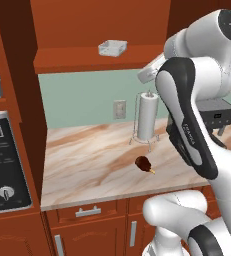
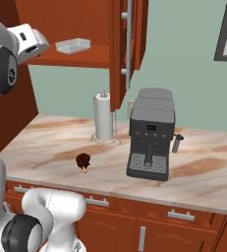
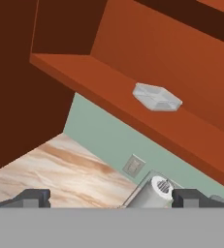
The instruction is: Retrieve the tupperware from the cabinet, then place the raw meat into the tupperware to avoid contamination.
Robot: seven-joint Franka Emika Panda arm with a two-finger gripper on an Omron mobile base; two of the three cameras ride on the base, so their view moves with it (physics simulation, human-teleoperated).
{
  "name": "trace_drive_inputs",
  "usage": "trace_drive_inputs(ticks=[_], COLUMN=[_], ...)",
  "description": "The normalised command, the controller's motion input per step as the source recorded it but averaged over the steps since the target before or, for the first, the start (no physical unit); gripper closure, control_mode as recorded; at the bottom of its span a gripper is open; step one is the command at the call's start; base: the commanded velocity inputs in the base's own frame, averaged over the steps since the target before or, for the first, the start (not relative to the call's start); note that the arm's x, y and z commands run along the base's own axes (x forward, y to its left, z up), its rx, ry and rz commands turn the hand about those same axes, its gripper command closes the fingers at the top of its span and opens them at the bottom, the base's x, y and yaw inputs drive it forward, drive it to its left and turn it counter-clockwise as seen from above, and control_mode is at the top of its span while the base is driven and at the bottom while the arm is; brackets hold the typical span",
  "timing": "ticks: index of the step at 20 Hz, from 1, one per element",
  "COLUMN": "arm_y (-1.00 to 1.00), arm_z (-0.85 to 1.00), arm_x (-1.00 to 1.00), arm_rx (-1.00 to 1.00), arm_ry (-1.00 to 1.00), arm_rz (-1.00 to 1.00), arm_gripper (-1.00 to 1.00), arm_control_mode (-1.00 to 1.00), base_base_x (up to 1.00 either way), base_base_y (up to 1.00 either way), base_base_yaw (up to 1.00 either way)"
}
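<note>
We are on the first step: fetching the tupperware [image 3: 157,97], with the cabinet [image 2: 127,44] already open. Our claw [image 3: 111,198] is released, its two fingertips [image 3: 33,197] spread wide apart with nothing between them. The tupperware sits on the cabinet shelf [image 3: 84,72], up and ahead of the claw and a little to its right in the hand view, well apart from the fingers. Below and just ahead of the claw stands the paper-towel roll [image 3: 152,191], close under the line of approach.

The raw meat [image 1: 144,163] lies on the counter [image 1: 87,165] well below the claw, in front of the roll, untouched; it belongs to the later step.

As we judge it, the next move calls for raising and advancing the claw toward the shelf, lining the open fingers across the tupperware's short walls, and clearing the shelf edge before clenching. The container looks shallow and light, so a grip on one rim may tip it.
</note>
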Motion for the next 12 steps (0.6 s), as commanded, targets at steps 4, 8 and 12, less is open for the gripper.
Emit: trace_drive_inputs(ticks=[4, 8, 12], arm_y=[0.00, 0.00, 0.00], arm_z=[0.05, 0.07, 0.01], arm_x=[0.08, 0.09, 0.14], arm_rx=[0.05, 0.04, 0.02], arm_ry=[0.00, 0.00, 0.00], arm_rz=[0.00, 0.00, 0.00], arm_gripper=[-1.00, -1.00, -1.00], arm_control_mode=[-1.00, -1.00, -1.00], base_base_x=[0.00, 0.00, 0.00], base_base_y=[0.00, 0.00, 0.00], base_base_yaw=[0.00, 0.00, 0.00])
